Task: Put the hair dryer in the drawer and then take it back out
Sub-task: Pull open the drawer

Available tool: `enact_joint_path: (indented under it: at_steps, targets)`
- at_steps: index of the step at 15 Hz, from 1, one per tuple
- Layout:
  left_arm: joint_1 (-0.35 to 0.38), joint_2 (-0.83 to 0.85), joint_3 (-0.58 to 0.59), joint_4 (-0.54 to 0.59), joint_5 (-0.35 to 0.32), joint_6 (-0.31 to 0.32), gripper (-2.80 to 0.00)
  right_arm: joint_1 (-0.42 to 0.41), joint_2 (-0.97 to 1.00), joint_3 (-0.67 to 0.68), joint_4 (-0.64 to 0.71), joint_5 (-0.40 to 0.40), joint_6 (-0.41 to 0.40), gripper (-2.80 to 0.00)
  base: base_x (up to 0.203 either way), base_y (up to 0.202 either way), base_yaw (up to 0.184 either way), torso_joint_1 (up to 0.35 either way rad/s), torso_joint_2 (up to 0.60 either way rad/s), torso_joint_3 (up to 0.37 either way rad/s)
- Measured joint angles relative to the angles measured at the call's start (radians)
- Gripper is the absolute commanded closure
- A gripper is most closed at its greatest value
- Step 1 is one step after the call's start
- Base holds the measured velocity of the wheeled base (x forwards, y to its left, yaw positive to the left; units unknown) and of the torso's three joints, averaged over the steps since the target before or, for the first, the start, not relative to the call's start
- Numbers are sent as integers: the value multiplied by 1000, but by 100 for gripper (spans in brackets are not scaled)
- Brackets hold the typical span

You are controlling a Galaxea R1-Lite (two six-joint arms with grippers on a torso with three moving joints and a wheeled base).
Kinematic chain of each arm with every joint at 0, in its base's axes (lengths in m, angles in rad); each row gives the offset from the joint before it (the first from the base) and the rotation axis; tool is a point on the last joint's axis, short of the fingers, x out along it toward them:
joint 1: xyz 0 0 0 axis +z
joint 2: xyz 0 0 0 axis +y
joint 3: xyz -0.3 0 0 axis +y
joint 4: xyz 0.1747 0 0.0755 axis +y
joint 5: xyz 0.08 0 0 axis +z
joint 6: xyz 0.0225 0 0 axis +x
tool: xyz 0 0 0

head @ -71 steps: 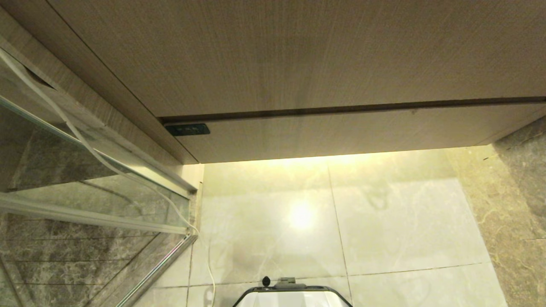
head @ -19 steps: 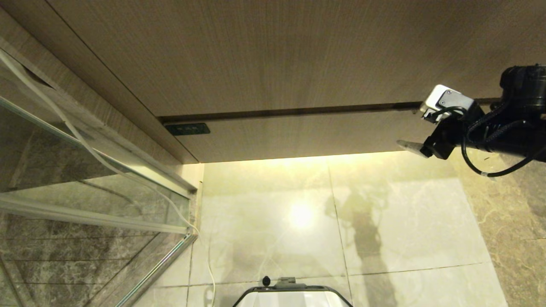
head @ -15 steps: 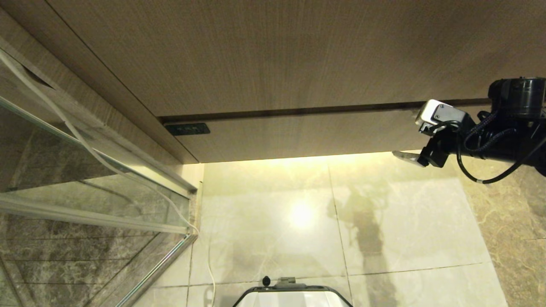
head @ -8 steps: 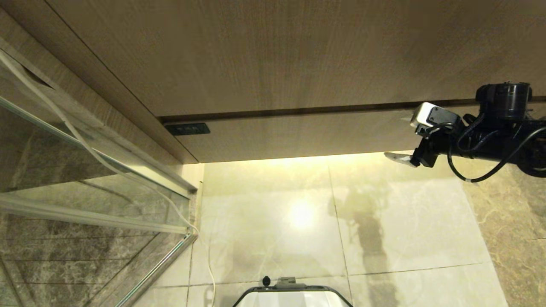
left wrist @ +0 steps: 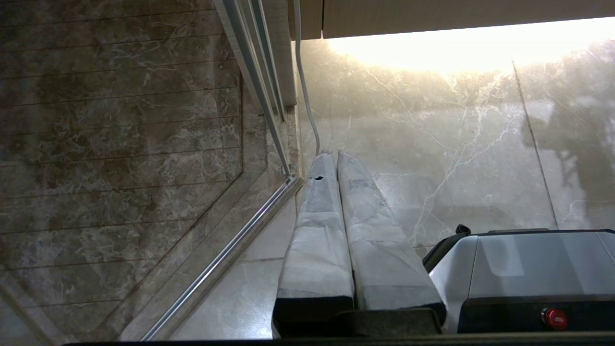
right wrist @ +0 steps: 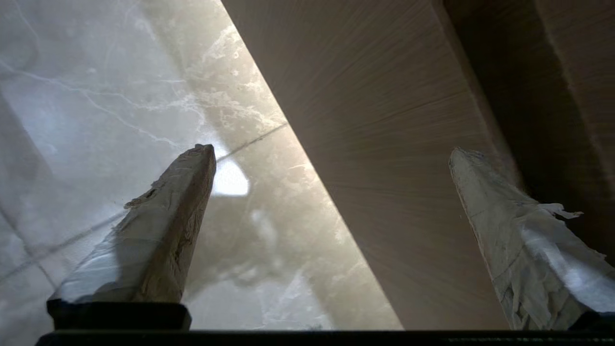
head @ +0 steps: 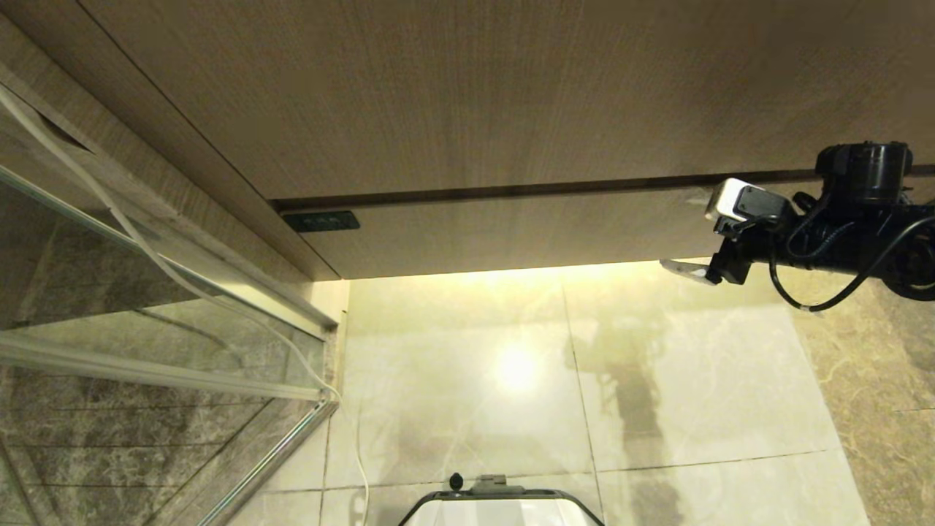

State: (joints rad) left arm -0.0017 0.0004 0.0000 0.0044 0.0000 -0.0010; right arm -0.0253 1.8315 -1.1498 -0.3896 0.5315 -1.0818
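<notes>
The drawer (head: 511, 230) is the low light-brown wood-grain band under the taller panel, and its flat front is closed. At the drawer's right end my right gripper (head: 687, 230) is open, tilted down and pointing left along the front. In the right wrist view the right gripper (right wrist: 330, 149) has one taped finger (right wrist: 163, 226) over the floor and the other (right wrist: 509, 230) by the dark gap above the drawer front (right wrist: 384, 144). Nothing is between them. My left gripper (left wrist: 335, 154) is parked low over the floor, shut and empty. The hair dryer is out of view.
A glass shower screen with a metal rail (head: 168, 285) stands at the left, and a white cable (head: 146, 248) runs down it to the floor. A small dark plate (head: 321, 220) sits on the drawer's left end. My base (head: 500, 504) is at the bottom; dark stone (head: 891, 380) lines the right.
The right arm, absent at first, has come in from the right, sunk a little and shifted left along the drawer front. Its jaws stayed open. The left arm has not moved.
</notes>
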Motion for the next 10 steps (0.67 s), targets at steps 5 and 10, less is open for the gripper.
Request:
enact_joint_path:
  at_steps: [5,10]
  targets:
    - [0,0,0,0,0,0,0,-38,-5,0,30,130,-187,-280,0,0,0,0,0,0]
    - [0,0,0,0,0,0,0,-57,14,-51,63,184,-249,-280,0,0,0,0,0,0]
